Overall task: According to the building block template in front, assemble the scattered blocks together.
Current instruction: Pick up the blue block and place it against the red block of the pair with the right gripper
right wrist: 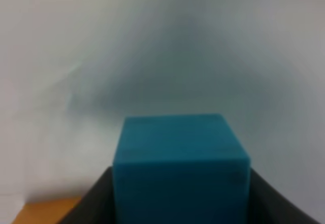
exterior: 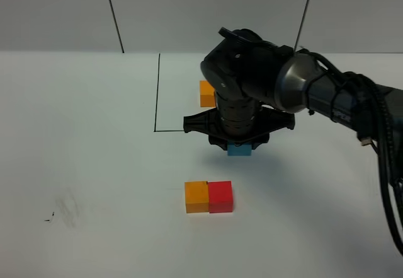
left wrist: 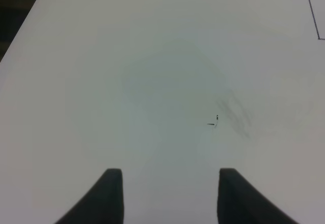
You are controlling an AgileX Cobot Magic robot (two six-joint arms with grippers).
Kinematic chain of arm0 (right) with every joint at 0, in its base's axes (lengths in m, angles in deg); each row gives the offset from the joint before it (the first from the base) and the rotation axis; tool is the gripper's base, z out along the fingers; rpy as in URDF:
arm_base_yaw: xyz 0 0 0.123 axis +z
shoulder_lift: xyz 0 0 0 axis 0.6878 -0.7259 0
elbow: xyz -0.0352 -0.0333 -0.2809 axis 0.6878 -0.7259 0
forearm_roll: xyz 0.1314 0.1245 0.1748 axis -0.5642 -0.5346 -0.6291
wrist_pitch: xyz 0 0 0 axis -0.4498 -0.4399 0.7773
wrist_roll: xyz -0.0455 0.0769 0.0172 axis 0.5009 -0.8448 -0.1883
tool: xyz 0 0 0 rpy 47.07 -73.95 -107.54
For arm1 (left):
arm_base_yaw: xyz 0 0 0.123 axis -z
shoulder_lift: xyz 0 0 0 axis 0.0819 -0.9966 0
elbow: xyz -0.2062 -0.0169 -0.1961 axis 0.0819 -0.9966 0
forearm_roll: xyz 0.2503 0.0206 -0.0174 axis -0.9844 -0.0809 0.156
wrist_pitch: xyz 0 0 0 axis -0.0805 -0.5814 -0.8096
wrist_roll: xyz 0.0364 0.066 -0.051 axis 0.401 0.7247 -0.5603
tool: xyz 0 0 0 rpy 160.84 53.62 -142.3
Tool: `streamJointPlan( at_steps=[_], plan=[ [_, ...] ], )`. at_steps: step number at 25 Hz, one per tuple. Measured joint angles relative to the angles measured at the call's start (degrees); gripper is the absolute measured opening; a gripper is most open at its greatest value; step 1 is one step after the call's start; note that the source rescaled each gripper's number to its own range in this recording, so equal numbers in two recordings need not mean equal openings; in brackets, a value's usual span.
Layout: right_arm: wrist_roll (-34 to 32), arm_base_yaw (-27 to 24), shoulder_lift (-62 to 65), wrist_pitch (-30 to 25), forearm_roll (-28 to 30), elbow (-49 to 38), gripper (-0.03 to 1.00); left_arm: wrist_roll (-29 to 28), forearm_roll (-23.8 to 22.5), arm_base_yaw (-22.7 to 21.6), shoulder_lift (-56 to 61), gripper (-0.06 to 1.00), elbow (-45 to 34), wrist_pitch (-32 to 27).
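Observation:
My right gripper point(exterior: 239, 145) is shut on the cyan-blue cube point(exterior: 239, 150), holding it just behind the scattered pair. The wrist view shows that cube point(right wrist: 180, 158) between the dark fingers point(right wrist: 89, 206). The scattered orange cube point(exterior: 196, 196) and red cube point(exterior: 220, 196) sit joined side by side on the table at the front. An orange patch point(right wrist: 45, 211) shows low in the right wrist view. Of the template, only its orange cube point(exterior: 206, 93) and the black frame line point(exterior: 156, 95) show; my right arm hides the other cubes. My left gripper point(left wrist: 170, 196) is open and empty over bare table.
The white table point(exterior: 94, 164) has a faint smudge with small dark specks point(exterior: 63, 212) at the front left, which also shows in the left wrist view point(left wrist: 216, 121). The right arm's cables point(exterior: 384, 164) hang along the right edge. A wall stands behind the table.

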Motion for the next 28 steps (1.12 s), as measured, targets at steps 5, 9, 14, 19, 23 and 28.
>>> streamJointPlan(
  at_steps=[5, 9, 14, 19, 23, 28],
  plan=[
    [2.1, 0.2, -2.9, 1.2, -4.4, 1.7, 0.30, 0.0, 0.0, 0.0, 0.0, 0.00, 0.0, 0.0],
    [2.4, 0.2, -3.6, 1.6, -6.2, 1.7, 0.30, 0.0, 0.0, 0.0, 0.0, 0.00, 0.0, 0.0],
    [2.4, 0.2, -3.7, 1.9, -6.0, 1.7, 0.30, 0.0, 0.0, 0.0, 0.0, 0.00, 0.0, 0.0],
    [2.5, 0.6, -4.3, 1.1, -5.2, 1.7, 0.30, 0.0, 0.0, 0.0, 0.0, 0.00, 0.0, 0.0],
    [2.4, 1.3, -4.4, 0.3, -3.9, 1.7, 0.30, 0.0, 0.0, 0.0, 0.0, 0.00, 0.0, 0.0],
    [1.4, 1.9, -4.9, 0.2, -3.6, 1.7, 0.30, 0.0, 0.0, 0.0, 0.0, 0.00, 0.0, 0.0]
  ],
)
